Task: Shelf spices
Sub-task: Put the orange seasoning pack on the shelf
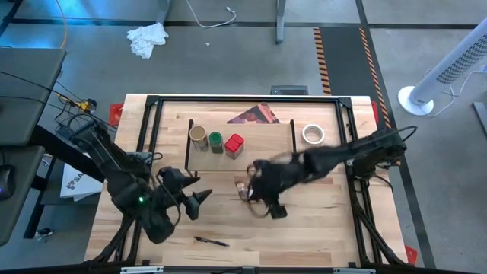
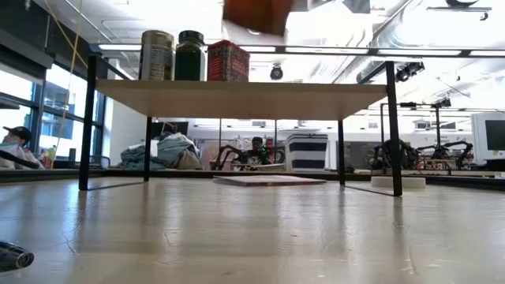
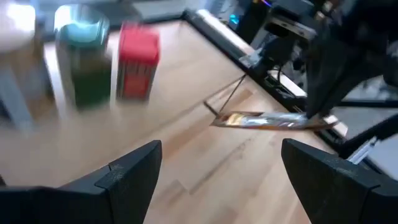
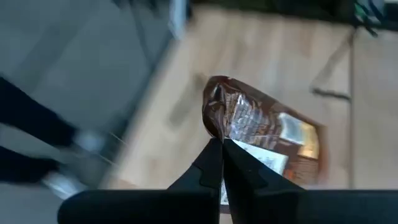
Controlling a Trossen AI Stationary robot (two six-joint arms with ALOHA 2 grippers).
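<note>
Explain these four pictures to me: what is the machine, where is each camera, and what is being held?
Two robot arms work at a table. One camera looks straight down, one sits at table height, and one rides on each wrist. A low shelf already carries a tan-topped jar, a green jar and a red tin. A tape roll, a card and a pen lie about. The right gripper pinches a brown packet in front of the shelf. The left gripper waits open nearby, empty.
</note>
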